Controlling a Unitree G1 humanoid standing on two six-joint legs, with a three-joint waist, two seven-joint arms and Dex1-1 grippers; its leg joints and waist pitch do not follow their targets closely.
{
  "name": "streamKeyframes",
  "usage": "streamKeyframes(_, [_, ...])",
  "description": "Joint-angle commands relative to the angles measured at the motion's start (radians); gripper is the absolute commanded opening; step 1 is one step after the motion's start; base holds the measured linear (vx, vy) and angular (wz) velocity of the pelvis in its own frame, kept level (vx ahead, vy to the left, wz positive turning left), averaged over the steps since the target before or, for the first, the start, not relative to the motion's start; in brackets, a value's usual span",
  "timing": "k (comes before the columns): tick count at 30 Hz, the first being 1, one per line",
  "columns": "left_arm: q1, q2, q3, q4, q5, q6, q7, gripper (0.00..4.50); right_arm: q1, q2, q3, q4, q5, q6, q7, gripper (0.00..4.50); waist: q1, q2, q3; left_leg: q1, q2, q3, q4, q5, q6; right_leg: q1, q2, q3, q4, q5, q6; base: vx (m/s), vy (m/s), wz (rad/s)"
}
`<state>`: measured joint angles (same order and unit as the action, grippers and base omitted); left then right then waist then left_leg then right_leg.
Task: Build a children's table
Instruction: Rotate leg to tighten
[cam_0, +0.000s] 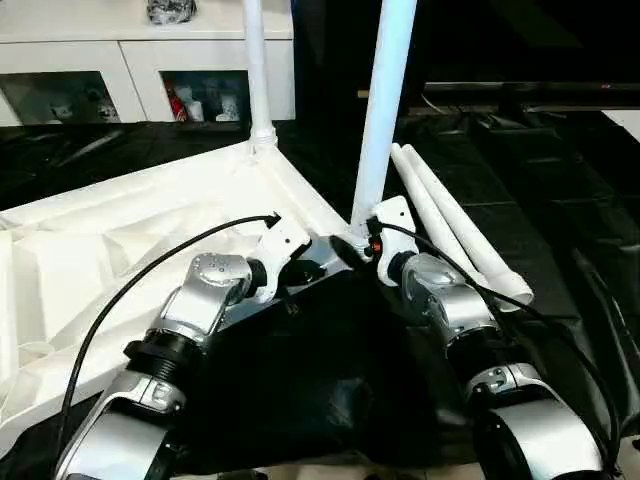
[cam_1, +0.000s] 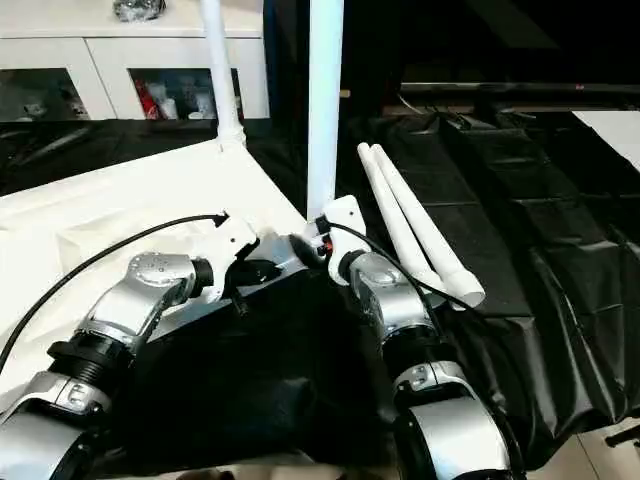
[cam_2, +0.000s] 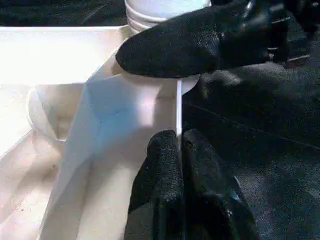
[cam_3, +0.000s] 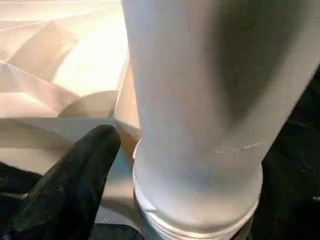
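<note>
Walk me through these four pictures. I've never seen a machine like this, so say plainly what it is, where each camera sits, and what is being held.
This is a humanoid robot building a white children's table. Two pictures come from cameras in its head, looking down over its silver forearms; the other two come from a camera on each wrist.

The table top lies upside down on a black cloth. Two legs already stand in corner sockets: the far leg and the near leg. Two spare legs lie on the cloth beside it.

The left gripper has its jaws shut on the table top's thin edge. The right gripper is at the foot of the near leg; whether its jaws are gripping is unclear.
</note>
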<state>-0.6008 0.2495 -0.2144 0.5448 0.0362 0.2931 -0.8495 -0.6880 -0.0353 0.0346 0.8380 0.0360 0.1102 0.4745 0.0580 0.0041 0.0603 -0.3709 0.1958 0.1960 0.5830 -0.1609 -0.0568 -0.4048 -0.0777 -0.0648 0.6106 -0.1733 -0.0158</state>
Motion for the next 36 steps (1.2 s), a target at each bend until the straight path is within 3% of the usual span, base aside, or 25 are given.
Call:
streamKeyframes(1, [-0.014,-0.022,-0.02,-0.066,-0.043,-0.074,-0.049,0.0,0.019,0.037,0.104,-0.012,0.006,-0.02,0.164,3.91,0.005,0.002,-0.07,0.013,0.033,-0.022,-0.068,-0.284,0.008,0.043,-0.068,0.045,-0.083,-0.296,-0.184,0.0,0.0,0.0])
streamKeyframes(6, [0.026,0.031,-0.035,-0.1,-0.058,-0.106,-0.157,0.0,0.054,-0.036,0.116,-0.077,0.013,-0.031,0.296,3.91,0.005,0.001,-0.073,0.012,0.036,-0.02,-0.066,-0.257,0.024,0.047,-0.065,0.046,-0.073,-0.214,-0.212,0.0,0.0,0.0])
streamKeyframes(10, [0.067,0.09,-0.045,-0.154,-0.095,-0.124,-0.278,0.0,0.098,-0.131,0.133,-0.178,0.046,-0.001,0.465,3.91,0.016,0.005,-0.072,0.015,0.04,-0.015,-0.065,-0.257,0.035,0.045,-0.063,0.046,-0.071,-0.194,-0.228,0.0,0.0,0.0])
streamKeyframes(14, [0.089,0.127,-0.045,-0.178,-0.109,-0.153,-0.348,0.0,0.136,-0.203,0.158,-0.248,0.056,0.012,0.588,3.91,0.032,0.004,-0.069,0.019,0.041,-0.015,-0.067,-0.289,0.025,0.042,-0.065,0.046,-0.078,-0.259,-0.21,0.0,0.0,0.0])
streamKeyframes(17, [0.098,0.14,-0.045,-0.188,-0.116,-0.159,-0.375,0.0,0.152,-0.232,0.17,-0.278,0.056,0.018,0.633,3.91,0.036,0.002,-0.068,0.019,0.041,-0.016,-0.069,-0.296,0.015,0.041,-0.065,0.047,-0.079,-0.285,-0.2,0.0,0.0,0.0])
streamKeyframes(19, [0.11,0.154,-0.048,-0.21,-0.133,-0.152,-0.402,0.0,0.166,-0.254,0.173,-0.312,0.066,0.034,0.669,3.66,0.035,0.004,-0.066,0.018,0.041,-0.017,-0.071,-0.305,0.012,0.04,-0.064,0.047,-0.08,-0.306,-0.195,0.0,0.0,0.0])
streamKeyframes(29, [0.133,0.17,-0.057,-0.238,-0.149,-0.14,-0.45,0.0,0.189,-0.266,0.188,-0.371,0.089,0.084,0.716,2.87,0.04,0.002,-0.067,0.018,0.04,-0.019,-0.071,-0.294,0.008,0.039,-0.065,0.047,-0.081,-0.311,-0.19,0.0,0.0,0.0])
streamKeyframes(33, [0.133,0.161,-0.051,-0.239,-0.143,-0.136,-0.436,0.0,0.198,-0.253,0.191,-0.383,0.093,0.099,0.706,2.79,0.039,0.001,-0.068,0.017,0.04,-0.018,-0.07,-0.287,0.008,0.039,-0.065,0.047,-0.08,-0.299,-0.192,0.0,0.0,0.0])
streamKeyframes(36, [0.121,0.132,-0.042,-0.225,-0.132,-0.125,-0.381,0.0,0.188,-0.207,0.178,-0.336,0.062,0.095,0.584,2.77,0.036,0.001,-0.067,0.017,0.039,-0.018,-0.07,-0.289,0.001,0.037,-0.066,0.048,-0.081,-0.314,-0.188,0.0,0.0,0.0])
